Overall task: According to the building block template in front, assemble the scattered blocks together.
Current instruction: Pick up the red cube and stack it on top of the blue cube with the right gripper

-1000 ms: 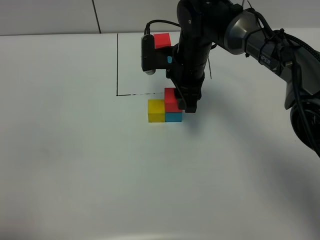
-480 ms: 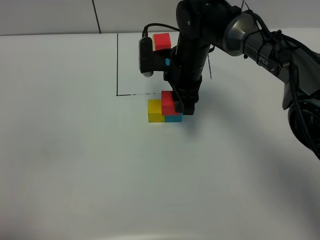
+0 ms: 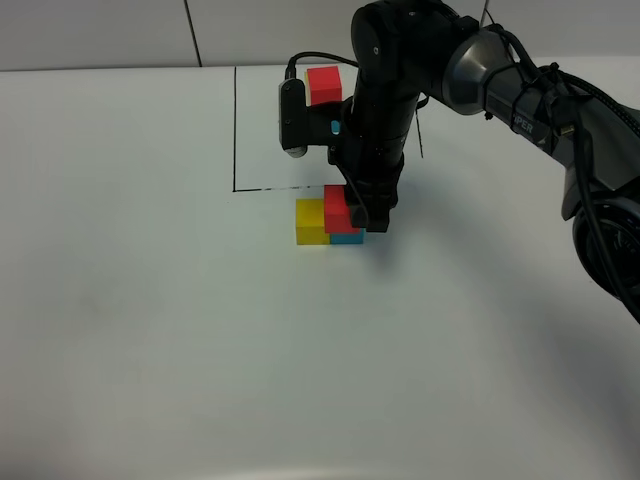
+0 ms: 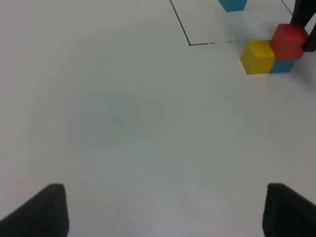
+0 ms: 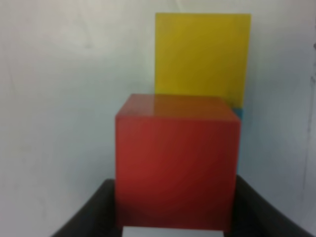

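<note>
The right gripper point(image 3: 352, 212) is clamping the red cube point(image 3: 336, 204), with its jaws closed tight against two opposite faces. In the right wrist view the dark fingers point(image 5: 91, 212) are flanking the cube's lower corners, and the cube is filling the whole gap between them.

The red cube is sitting just beside the yellow cube point(image 3: 312, 221), one level higher, on the right arm's side of it. It is standing directly over the cyan cube point(image 3: 347, 237), which is lying on the table point(image 3: 300, 350) and touching the yellow cube's side. In the left wrist view red and cyan are looking flush, though it is not clear whether the red cube is fully resting there.

The template point(image 3: 323, 84) is lying beyond the yellow cube, inside the black outline point(image 3: 235, 130) drawn on the table. Its red block is showing on top and a bit of cyan beside the arm, while the arm is hiding the rest. The outline's near line is running just behind the yellow cube.

The left gripper point(image 4: 163, 215) is hovering over the table well apart from the yellow cube. Its jaws are standing wide apart and gripping nothing.
</note>
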`<action>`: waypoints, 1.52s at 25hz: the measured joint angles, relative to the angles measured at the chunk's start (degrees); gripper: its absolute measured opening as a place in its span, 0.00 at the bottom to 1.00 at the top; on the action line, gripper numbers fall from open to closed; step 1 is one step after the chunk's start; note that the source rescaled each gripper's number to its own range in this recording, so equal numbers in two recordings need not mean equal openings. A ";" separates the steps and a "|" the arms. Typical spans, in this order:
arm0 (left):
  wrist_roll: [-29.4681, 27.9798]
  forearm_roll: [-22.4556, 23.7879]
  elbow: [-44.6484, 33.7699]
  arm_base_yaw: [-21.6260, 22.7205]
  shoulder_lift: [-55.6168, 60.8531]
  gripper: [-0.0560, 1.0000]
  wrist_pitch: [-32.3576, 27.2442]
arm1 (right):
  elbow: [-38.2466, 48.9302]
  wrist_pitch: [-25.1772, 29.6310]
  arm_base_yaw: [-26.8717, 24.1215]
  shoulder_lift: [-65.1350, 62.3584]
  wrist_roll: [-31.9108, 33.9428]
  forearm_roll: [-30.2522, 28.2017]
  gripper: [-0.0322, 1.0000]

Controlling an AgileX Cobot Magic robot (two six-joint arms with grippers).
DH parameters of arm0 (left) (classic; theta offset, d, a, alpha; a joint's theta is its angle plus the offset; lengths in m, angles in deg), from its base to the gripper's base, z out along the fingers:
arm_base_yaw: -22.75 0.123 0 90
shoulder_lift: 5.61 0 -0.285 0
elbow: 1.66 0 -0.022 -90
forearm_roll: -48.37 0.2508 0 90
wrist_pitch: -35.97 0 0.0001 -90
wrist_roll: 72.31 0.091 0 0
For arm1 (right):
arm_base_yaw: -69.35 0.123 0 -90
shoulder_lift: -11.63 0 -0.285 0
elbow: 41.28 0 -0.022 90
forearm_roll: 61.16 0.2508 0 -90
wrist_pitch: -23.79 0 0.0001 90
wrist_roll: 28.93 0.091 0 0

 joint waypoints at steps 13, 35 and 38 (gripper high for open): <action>0.00 0.00 0.00 0.00 0.00 0.77 0.00 | 0.00 -0.06 0.00 0.00 0.50 -1.56 0.04; 0.00 0.00 0.00 0.00 0.00 0.77 0.00 | 0.00 -0.85 0.00 0.00 2.45 -1.58 0.04; 0.00 0.00 0.00 0.00 0.00 0.77 0.00 | 0.00 -0.90 0.00 0.00 2.51 -1.58 0.04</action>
